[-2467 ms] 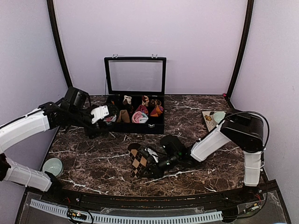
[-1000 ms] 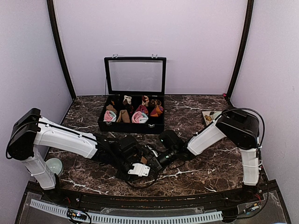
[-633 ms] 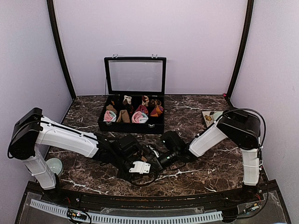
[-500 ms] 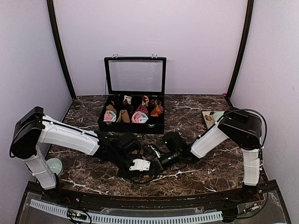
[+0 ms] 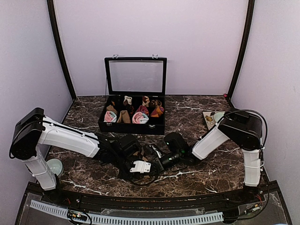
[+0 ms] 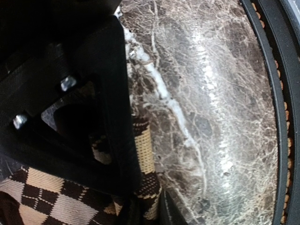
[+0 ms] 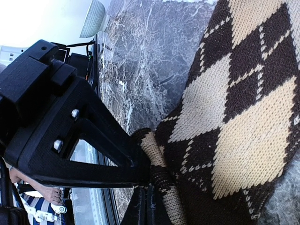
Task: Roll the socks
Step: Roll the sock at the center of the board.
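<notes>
left tool (image 6: pixel 147 200) pinches the diamond sock (image 6: pixel 42 197), mostly hidden overhead.

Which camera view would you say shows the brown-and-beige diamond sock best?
The right wrist view: the diamond sock fills its right half, pattern and ribbed edge sharp. The left wrist view shows only a corner at the lower left; the top external view scarcely shows it, small and mostly covered.
</notes>
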Controlling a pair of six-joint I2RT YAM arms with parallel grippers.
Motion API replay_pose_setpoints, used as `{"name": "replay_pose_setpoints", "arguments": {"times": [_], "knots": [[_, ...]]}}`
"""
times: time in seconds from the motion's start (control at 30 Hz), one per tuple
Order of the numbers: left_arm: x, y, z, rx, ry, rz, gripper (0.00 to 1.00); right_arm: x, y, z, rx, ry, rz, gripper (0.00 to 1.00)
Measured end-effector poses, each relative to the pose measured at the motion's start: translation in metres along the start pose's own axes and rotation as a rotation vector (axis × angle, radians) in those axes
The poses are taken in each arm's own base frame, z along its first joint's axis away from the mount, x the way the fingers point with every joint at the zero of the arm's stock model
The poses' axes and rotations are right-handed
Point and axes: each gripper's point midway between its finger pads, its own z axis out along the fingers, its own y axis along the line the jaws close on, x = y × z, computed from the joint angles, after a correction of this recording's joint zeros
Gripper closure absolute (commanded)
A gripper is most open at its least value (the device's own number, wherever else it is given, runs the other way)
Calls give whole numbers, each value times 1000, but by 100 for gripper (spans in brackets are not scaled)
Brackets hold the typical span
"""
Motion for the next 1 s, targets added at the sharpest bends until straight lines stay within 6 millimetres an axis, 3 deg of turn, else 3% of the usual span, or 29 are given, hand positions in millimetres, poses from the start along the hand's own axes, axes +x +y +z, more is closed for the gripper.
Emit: {"name": "replay_pose_setpoints", "arguments": {"times": [0.07,0.13,0.2,0.3,0.33,0.37,0.4,0.6,0.77,0.83,1.0], "knots": [[0,4,1,-24,9,1,95,0,0,0,0,-4,0,97],[1,6,1,-41,19,-1,99,-1,0,0,-1,-7,-1,87],[1,7,1,-48,22,-2,100,-1,1,-1,-2,-11,-5,76],[0,9,1,-40,19,-13,100,-3,6,-3,-9,-27,-34,71],[-1,11,2,-29,13,-24,100,-3,5,-5,-3,-34,-38,61],[0,12,2,-12,9,-37,100,-3,5,-7,4,-45,-48,24],[0,14,2,-1,5,-48,100,-4,6,-9,13,-58,-58,4],[-18,22,-8,29,-101,9,100,-19,15,-29,20,-138,-125,1],[-17,19,2,58,-111,16,100,-25,2,-39,110,-210,-170,1],[-8,12,9,92,-81,-7,100,-26,-5,-47,154,-238,-156,1],[-6,12,9,93,-70,-34,100,-28,-13,-56,229,-268,-139,1]]}}
